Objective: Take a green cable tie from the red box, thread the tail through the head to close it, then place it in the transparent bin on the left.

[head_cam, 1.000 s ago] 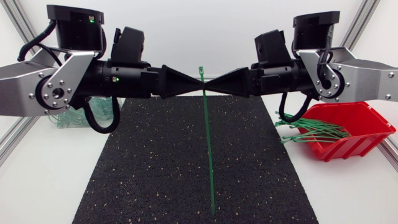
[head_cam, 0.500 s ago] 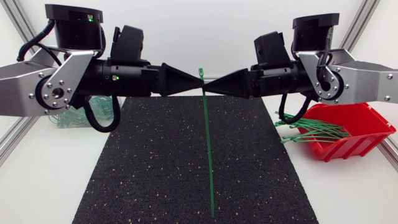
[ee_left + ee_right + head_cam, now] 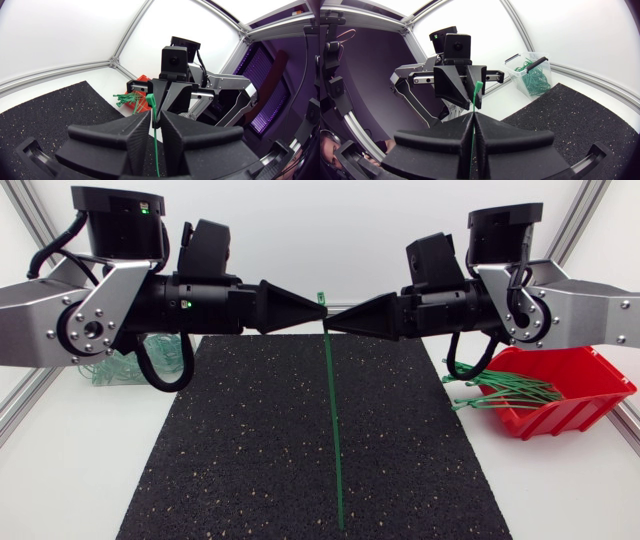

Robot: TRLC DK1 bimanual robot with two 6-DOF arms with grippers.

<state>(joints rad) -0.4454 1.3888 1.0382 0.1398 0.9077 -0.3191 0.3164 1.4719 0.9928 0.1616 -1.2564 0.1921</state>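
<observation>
Cable tie seems light, springy, slick (best held near its head), pinched there by our right gripper; whether our left gripper grips, we cannot tell.

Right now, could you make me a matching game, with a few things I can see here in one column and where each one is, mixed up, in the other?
Things:
1. red box
2. transparent bin
3. single cable tie
4. black mat

Places:
A. upright over the mat's middle
B. left side of the table
C. right side of the table
D. flat across the table's centre

Pairs: 1-C, 2-B, 3-A, 4-D
</observation>
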